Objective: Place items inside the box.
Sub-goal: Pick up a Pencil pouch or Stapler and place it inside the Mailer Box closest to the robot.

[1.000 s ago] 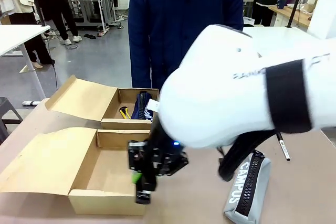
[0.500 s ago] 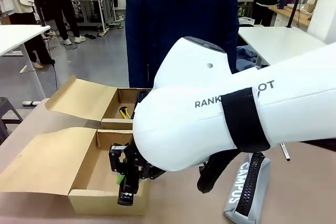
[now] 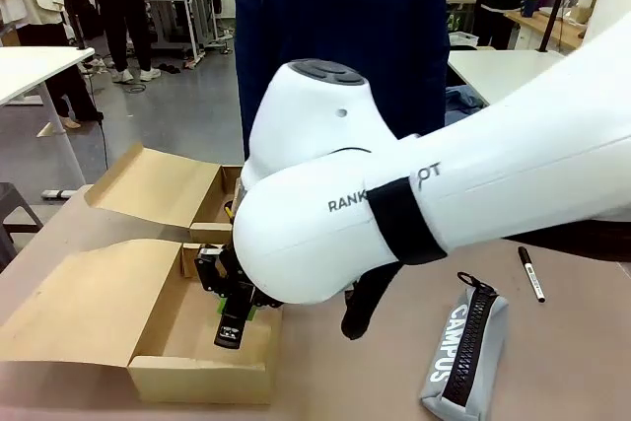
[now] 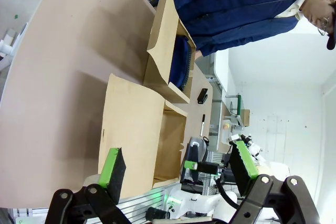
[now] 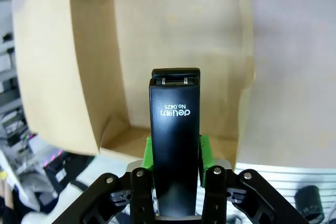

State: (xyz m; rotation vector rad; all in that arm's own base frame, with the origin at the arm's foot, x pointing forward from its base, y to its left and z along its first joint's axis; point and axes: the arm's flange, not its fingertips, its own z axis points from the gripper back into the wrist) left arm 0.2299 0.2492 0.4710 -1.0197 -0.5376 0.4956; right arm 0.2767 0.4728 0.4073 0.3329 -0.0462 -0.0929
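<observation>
Stapler [image 5: 175, 129] clamped in my right fingers [image 5: 139, 198] over near box [image 3: 197, 382]; left fingers [image 4: 112, 167] apart; CAMPUS case [image 3: 463, 357] on surface [image 3: 335, 382], not yet boxed.

Black stapler [image 3: 229, 326], nose tilted downward, clamped in the right gripper [image 3: 235, 305] over the open near cardboard box [image 3: 197, 382] at 7 o'clock. Grey "CAMPUS" pencil case [image 3: 463, 347], zip uppermost, lies on the table at 5 o'clock. Navy pouch [image 4: 181, 61] lies inside the far box [image 4: 157, 77].

Black marker [image 3: 530, 274] on tan table [image 3: 335, 382]; navy-coated person [image 3: 296, 46] beyond.
</observation>
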